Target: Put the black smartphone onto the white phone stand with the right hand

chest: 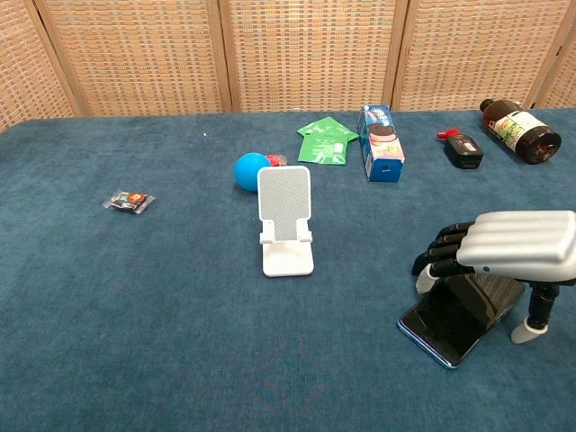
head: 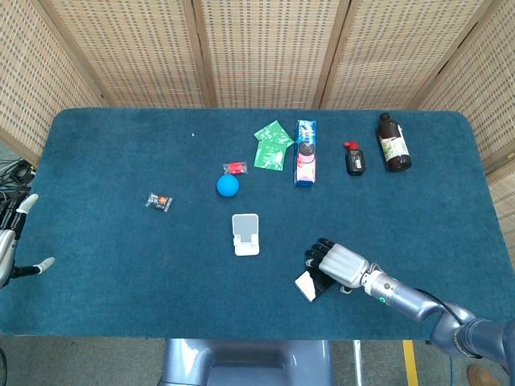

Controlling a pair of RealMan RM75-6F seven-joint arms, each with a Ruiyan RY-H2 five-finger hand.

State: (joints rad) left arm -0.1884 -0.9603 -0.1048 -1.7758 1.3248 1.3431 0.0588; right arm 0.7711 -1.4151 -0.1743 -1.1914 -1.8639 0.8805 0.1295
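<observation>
Chest view: the right robot hand (chest: pixel 504 256) arches palm-down over the black smartphone (chest: pixel 454 315), fingers curled onto its far end; whether it truly grips the phone cannot be told. The phone lies on the blue tabletop (chest: pixel 135 315) at near right, well apart from the white phone stand (chest: pixel 285 220) to its left. The left robot hand (head: pixel 10 241) hangs with spread fingers off the tabletop's left edge.

The head view looks steeply down from high over the whole blue-carpeted table (head: pixel 121 153), while the chest view faces across its same surface (chest: pixel 135 306) low and closer.
</observation>
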